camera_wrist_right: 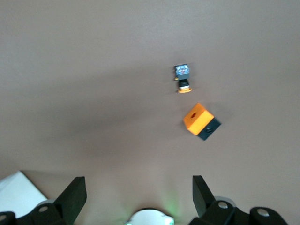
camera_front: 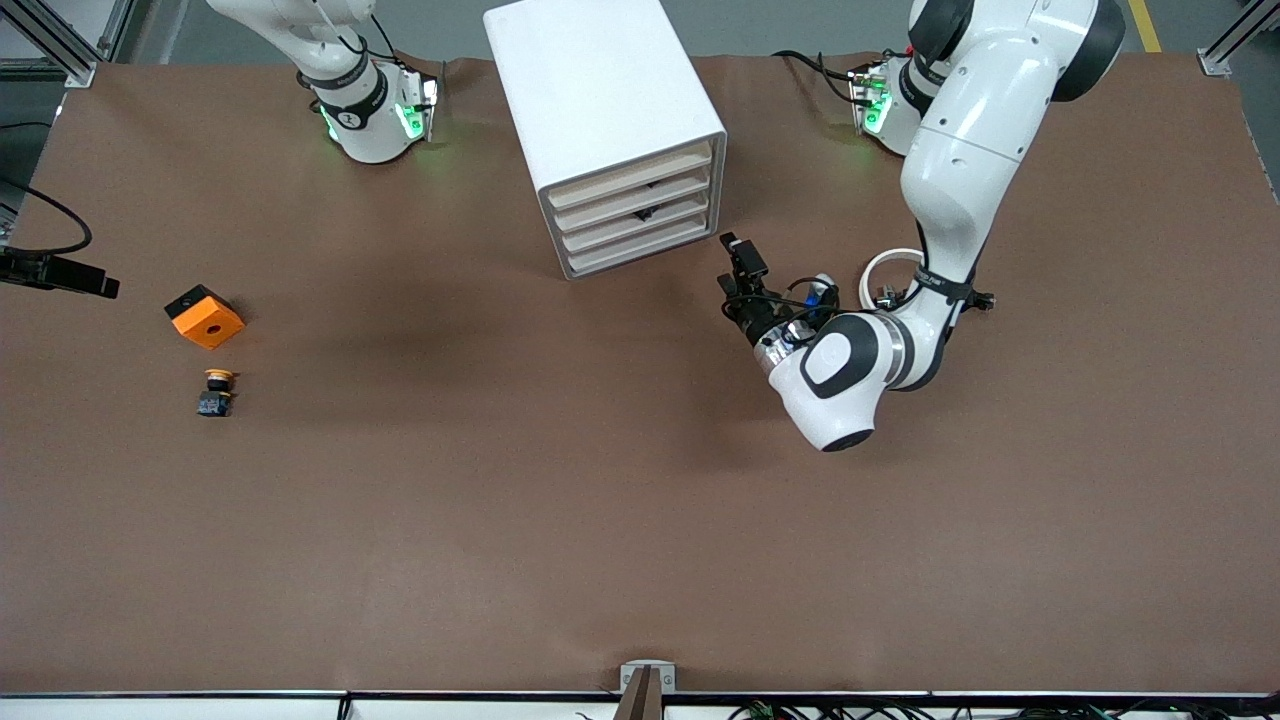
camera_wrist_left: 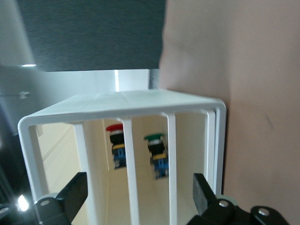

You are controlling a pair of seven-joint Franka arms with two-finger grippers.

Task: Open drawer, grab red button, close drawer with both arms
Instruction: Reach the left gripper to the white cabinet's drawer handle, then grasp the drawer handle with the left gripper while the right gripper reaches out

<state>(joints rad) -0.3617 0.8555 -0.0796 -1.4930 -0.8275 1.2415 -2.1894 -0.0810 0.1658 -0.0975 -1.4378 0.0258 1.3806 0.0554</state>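
The table (camera_front: 500, 520) wore a matt brown, cloth-like cover. The cabinet (camera_front: 600, 90) looked smooth white plastic, its inside pale and matt. The arms (camera_front: 960, 180) had glossy white shells.

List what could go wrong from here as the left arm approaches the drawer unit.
1. The left gripper, jaws open, faces the drawer unit near its corner; a slightly off approach may push the unit instead of catching a drawer.
2. The red-capped button sits beside a green-capped one inside; the wrong one might be grabbed.
3. The right gripper hangs over the table, waiting, so nothing steadies the unit.
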